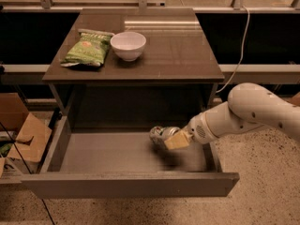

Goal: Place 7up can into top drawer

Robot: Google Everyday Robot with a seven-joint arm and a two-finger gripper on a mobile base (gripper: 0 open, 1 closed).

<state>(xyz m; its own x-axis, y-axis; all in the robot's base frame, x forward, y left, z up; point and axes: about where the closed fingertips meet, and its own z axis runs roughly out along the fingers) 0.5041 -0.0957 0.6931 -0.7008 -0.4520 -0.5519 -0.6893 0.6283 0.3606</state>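
The 7up can (160,134) is a small silvery can with green marks, lying on its side in my gripper (172,138). The gripper is opening around it, reaching in from the right on a white arm (253,111). The can hangs just above the grey floor of the open top drawer (117,154), in its right half, a little behind the middle. The drawer is pulled far out from under the table, with its flat front panel (126,185) nearest the camera.
A dark table (173,50) stands over the drawer and bears a green chip bag (88,48) and a white bowl (128,45) at the left. Cardboard boxes (18,130) lie on the floor at the left. A white cable (240,55) hangs at the right.
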